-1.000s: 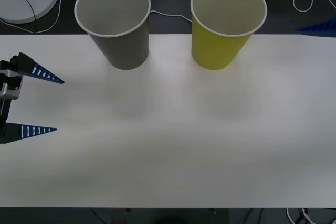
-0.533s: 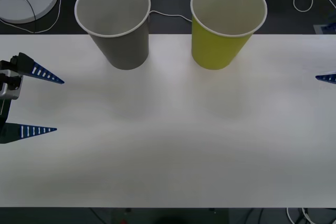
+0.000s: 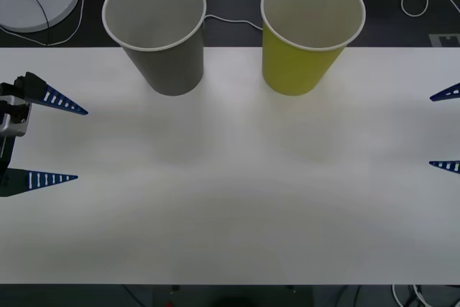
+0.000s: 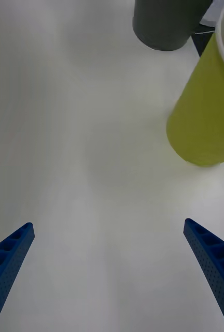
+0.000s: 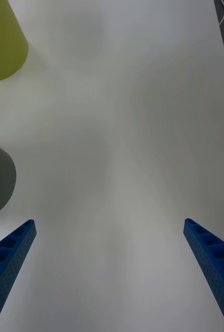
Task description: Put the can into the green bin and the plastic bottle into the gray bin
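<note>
Flanking the white table [image 3: 230, 199], left gripper [image 3: 54, 141] and right gripper [image 3: 445, 129] hang spread and empty; a careless sweep could topple the gray bin [image 3: 164, 48] or green bin [image 3: 302, 48].

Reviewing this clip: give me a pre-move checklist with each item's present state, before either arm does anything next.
1. Gray bin upright on the table: ok.
2. Green bin upright beside it, the two apart: ok.
3. Left gripper open, holding nothing, at the table's left edge: ok.
4. Right gripper open, holding nothing, at the right edge: ok.
5. Can located on the table: not ok.
6. Contents of both bins: cannot tell; their bottoms are hidden.
</note>
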